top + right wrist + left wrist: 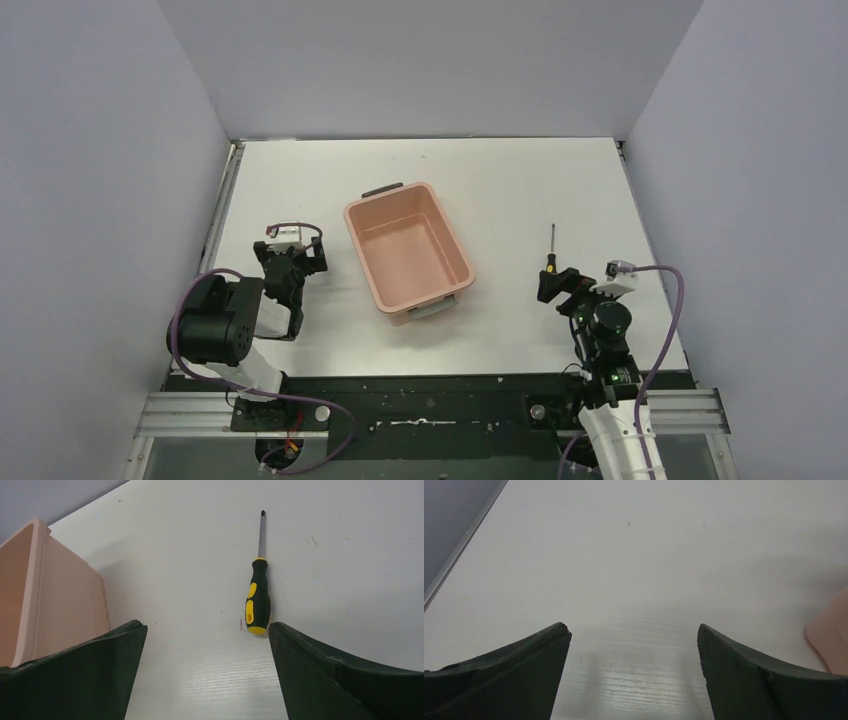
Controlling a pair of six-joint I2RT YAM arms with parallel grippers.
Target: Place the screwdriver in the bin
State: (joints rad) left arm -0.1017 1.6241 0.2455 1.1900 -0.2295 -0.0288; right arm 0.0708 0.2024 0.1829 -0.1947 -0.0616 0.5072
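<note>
- Top view: the screwdriver (549,250) lies flat on the table (520,180), well right of the bin (408,252), tip pointing away from the arms. The right gripper (557,282) sits just behind the handle end. The left gripper (292,262) is parked left of the bin.
- Left wrist view: jaws spread, only bare tabletop between them; a corner of the bin shows at right.
- Right wrist view: jaws spread wide, nothing held. The handle (257,605) lies off-centre, its butt just beside the right-hand finger (325,670); the shaft (260,535) points away.
- Judgement: shift sideways until the handle is centred in the gap, advance, descend, and pinch across the thick handle, not the thin shaft.
</note>
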